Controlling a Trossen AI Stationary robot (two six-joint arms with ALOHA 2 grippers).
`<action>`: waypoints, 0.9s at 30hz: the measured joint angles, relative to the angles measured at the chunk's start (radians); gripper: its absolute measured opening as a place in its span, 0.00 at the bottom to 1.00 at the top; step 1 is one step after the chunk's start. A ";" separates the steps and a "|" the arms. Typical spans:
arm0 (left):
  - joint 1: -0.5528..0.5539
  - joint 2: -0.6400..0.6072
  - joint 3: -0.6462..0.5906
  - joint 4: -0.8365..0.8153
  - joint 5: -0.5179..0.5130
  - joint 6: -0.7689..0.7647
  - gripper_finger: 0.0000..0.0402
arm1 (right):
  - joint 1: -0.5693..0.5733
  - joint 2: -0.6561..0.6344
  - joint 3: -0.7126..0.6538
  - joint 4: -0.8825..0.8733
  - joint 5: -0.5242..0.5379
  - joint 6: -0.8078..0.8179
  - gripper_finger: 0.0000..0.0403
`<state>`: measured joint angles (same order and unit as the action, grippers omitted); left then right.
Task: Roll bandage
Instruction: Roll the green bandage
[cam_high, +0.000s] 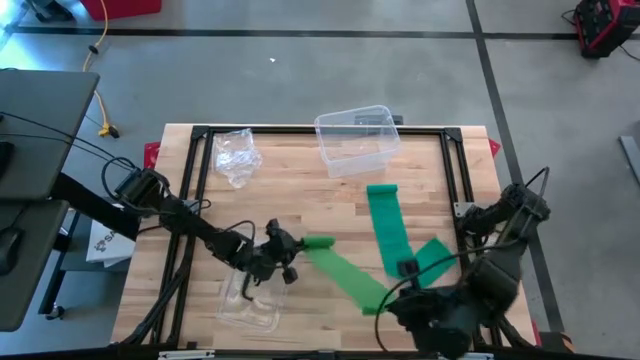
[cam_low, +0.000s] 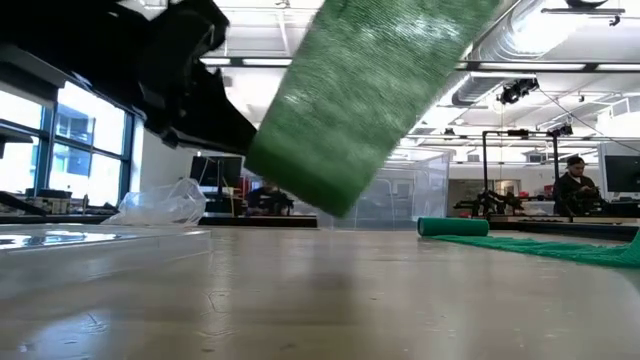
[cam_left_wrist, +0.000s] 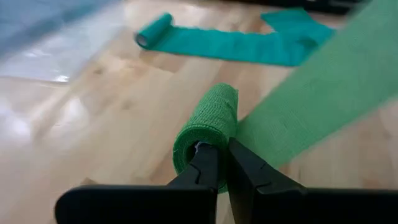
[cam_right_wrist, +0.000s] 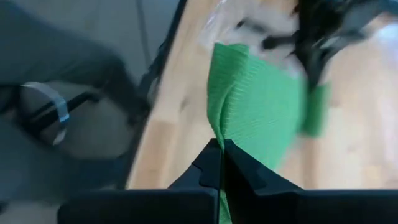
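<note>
Early stage: only a small roll formed at one end of the light green bandage (cam_high: 345, 275), most of the strip still loose. Left gripper (cam_left_wrist: 222, 163) clamped on the roll (cam_left_wrist: 208, 127) near table centre; right gripper (cam_right_wrist: 221, 155) pinched shut on the far tail, near front edge. Strip taut, long axis diagonal between them. Teal bandage (cam_high: 388, 228) lies unrolled beside it.

A clear plastic tub (cam_high: 356, 138) is sitting at the worktop's (cam_high: 300, 190) far edge, with a crumpled clear bag (cam_high: 237, 153) lying near the far left corner (another clear plastic piece (cam_high: 248, 303) is lying toward the near edge).
</note>
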<state>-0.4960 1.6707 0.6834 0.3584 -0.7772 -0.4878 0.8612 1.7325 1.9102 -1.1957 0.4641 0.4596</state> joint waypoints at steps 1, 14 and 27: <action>0.014 0.000 0.000 0.000 0.038 0.010 0.02 | 0.013 -0.012 0.000 -0.003 0.046 -0.005 0.00; -0.023 0.000 0.000 0.037 0.122 0.011 0.02 | -0.031 -0.142 0.000 -0.292 0.357 0.114 0.00; -0.233 0.000 0.018 0.217 0.305 0.023 0.02 | -0.376 -0.262 -0.199 -0.205 0.329 -0.065 0.00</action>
<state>-0.7293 1.6703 0.7013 0.5754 -0.4723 -0.4652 0.4857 1.4709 1.7112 -1.4009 0.7932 0.3945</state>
